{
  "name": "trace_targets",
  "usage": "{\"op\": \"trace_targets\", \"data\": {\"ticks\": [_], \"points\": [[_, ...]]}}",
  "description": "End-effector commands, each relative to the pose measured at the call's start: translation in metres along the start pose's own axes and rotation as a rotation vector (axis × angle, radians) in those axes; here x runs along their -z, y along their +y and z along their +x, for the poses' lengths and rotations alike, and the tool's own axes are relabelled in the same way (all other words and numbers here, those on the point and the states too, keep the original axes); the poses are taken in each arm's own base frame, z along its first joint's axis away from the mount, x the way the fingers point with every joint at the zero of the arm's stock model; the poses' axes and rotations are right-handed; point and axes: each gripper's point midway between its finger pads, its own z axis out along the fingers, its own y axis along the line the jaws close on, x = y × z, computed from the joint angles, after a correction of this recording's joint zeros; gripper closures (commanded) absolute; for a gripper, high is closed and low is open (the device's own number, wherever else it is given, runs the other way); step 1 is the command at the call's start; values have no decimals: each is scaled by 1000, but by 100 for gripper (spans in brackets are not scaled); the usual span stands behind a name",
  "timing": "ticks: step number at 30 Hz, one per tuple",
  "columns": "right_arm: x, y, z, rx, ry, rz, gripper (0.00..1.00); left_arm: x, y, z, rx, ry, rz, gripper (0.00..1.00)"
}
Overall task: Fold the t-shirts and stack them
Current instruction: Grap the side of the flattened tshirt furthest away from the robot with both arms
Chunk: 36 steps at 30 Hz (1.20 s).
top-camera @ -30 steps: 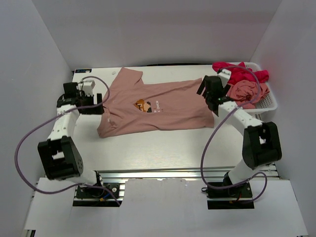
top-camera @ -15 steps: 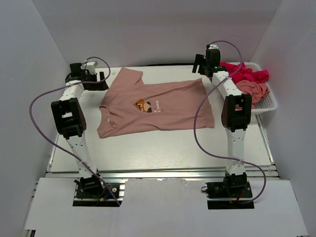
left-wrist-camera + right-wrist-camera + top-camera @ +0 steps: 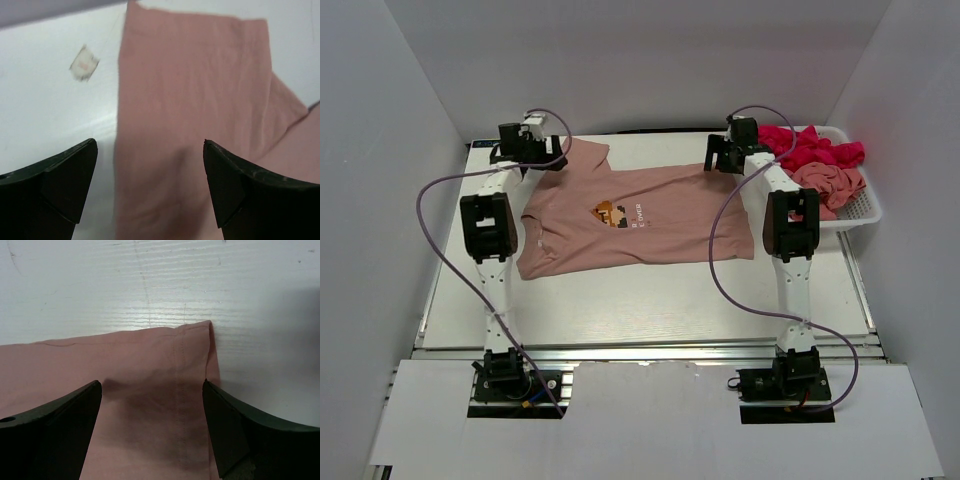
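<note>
Pink shirt (image 3: 660, 225) flat on desk (image 3: 620, 300), print up, ready for first fold. I hover left claw (image 3: 546, 156) at its far sleeve, right claw (image 3: 722, 160) at far hem corner, both wide, empty. Other shirts (image 3: 820, 165) wait in basket (image 3: 868, 212) right of it.

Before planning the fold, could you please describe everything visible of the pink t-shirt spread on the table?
The pink t-shirt looks like soft salmon cotton with a small pixel-style chest print. It lies flat, front up, sideways on the white table, neck leftward, hem rightward. The open left fingers hang over its far sleeve, the open right fingers over its far hem corner.
</note>
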Motion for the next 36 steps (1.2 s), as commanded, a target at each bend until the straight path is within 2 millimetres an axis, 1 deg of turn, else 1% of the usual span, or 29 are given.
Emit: {"op": "trace_targets", "data": {"ticks": [1,3,4,5,6,7,9,10,11,12,13,14,15,16,17,19,20,21,24,25,26,28,29,31,32,34,36], "points": [[12,3,-6,16,-19,-36,14,-13,-6,-53,-31,-156,-6,5],[13,2,-4,21,-19,-31,14,-16,-3,-79,-62,-242,-28,5],[13,2,-4,24,-19,-28,14,-19,-2,-85,-71,-259,-36,5],[12,0,-5,27,-24,-16,14,-28,-3,-81,-76,-261,-34,5],[10,-3,-5,29,-24,-10,14,-30,-1,-83,-85,-272,-47,6],[12,-2,-11,32,-33,-11,14,-33,-4,-89,-99,-292,-51,6],[11,-4,-6,26,-5,-5,14,-41,3,-86,-117,-314,-81,8],[13,-4,-8,20,-6,-4,14,-43,3,-90,-122,-327,-87,8],[13,-6,-2,12,8,0,14,-49,7,-82,-119,-324,-90,9],[18,-6,-8,6,-10,-2,14,-51,9,-82,-122,-330,-96,10],[21,-6,-9,1,-16,-2,14,-53,13,-83,-121,-339,-111,11],[22,-8,-2,-7,-5,1,14,-55,15,-82,-124,-345,-118,13],[29,-8,-11,-10,-30,-1,15,-60,18,-75,-125,-339,-123,17],[35,-12,-16,-13,-48,28,15,-64,19,-69,-124,-334,-122,20],[37,-13,-18,-15,-58,37,15,-67,19,-66,-123,-333,-120,22],[46,-17,-24,-22,-80,64,15,-73,20,-62,-111,-336,-121,32],[49,-23,-28,-24,-91,89,15,-73,20,-62,-105,-343,-115,36],[49,-27,-28,-27,-94,113,15,-76,18,-59,-101,-338,-102,37],[47,-34,-29,-26,-95,146,15,-79,12,-59,-96,-346,-77,38],[46,-35,-29,-25,-93,152,15,-80,9,-59,-68,-350,-68,38],[42,-39,-23,-25,-73,168,15,-81,7,-60,-61,-358,-58,38],[41,-42,-24,-25,-72,190,15,-82,2,-65,-64,-374,-48,38],[38,-43,-19,-26,-60,193,15,-83,2,-65,-66,-384,-46,38],[35,-46,-17,-34,-54,199,15,-84,2,-69,-72,-401,-48,38],[34,-47,-14,-38,-43,206,15,-85,3,-67,-84,-402,-50,38],[32,-55,-13,-51,-42,239,14,-94,-25,-70,-105,-408,-7,38],[31,-61,-13,-64,-44,254,14,-97,-31,-69,-106,-409,10,38]]}}
